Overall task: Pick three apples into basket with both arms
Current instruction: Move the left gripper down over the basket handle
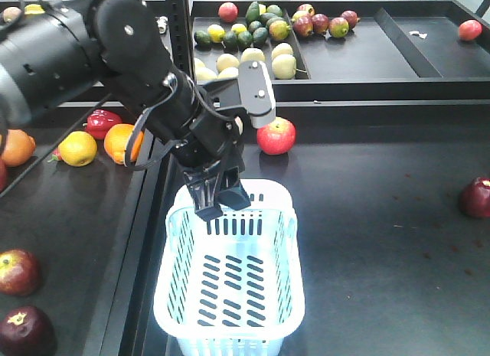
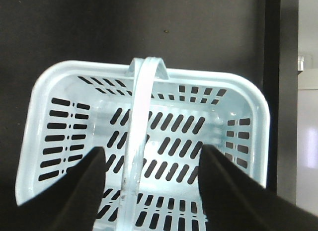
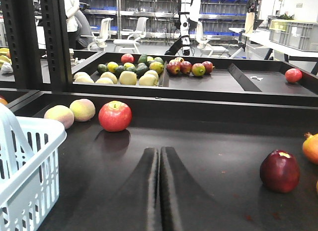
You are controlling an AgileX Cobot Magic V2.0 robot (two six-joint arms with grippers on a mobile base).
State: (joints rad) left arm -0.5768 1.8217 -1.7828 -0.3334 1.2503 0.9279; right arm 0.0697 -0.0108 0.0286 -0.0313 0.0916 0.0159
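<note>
1. Left pincer (image 2: 151, 154) spread open over pale blue-white slotted plastic basket (image 2: 89, 67), fingers (image 2: 84, 184) either side of its handle (image 2: 139, 116).
2. Right pincer (image 3: 159, 159) clenched, empty.
3. Dark maroon round apple (image 3: 279, 170) on black desk (image 3: 213, 141), outside basket.

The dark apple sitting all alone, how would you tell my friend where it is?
Find the pale basket in the middle of the black table. Look far right, to the picture's edge: the dark apple sits there alone. It is deep maroon, unlike the bright red apple behind the basket.
</note>
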